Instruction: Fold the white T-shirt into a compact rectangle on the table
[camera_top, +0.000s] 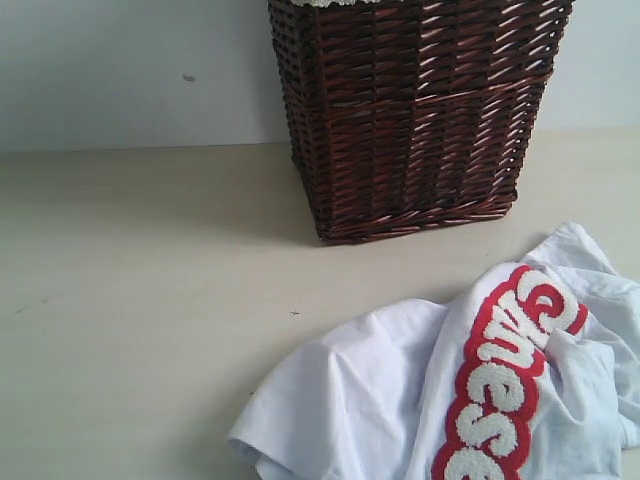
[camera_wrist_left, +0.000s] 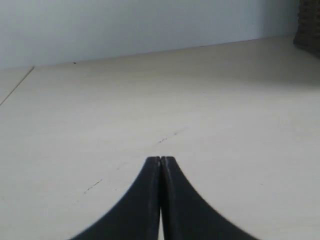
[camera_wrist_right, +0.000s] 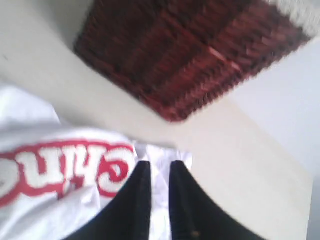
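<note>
The white T-shirt (camera_top: 370, 400) lies crumpled on the table (camera_top: 150, 280) at the near right, its red-outlined lettering (camera_top: 505, 380) running up a fold. Neither gripper shows in the exterior view. In the right wrist view, my right gripper (camera_wrist_right: 160, 164) is moving fast through the air, high above the table. Its jaws stand narrowly apart with nothing between them. That view is blurred. My left gripper (camera_wrist_left: 160, 158) is shut with nothing in it, well above the bare table (camera_wrist_left: 200, 100), far from the shirt.
A tall dark brown wicker basket (camera_top: 410, 110) stands at the back of the table, just behind the shirt, and appears again as the basket (camera_wrist_right: 190, 50) beyond my right gripper. A pale wall (camera_top: 120, 70) runs behind the table.
</note>
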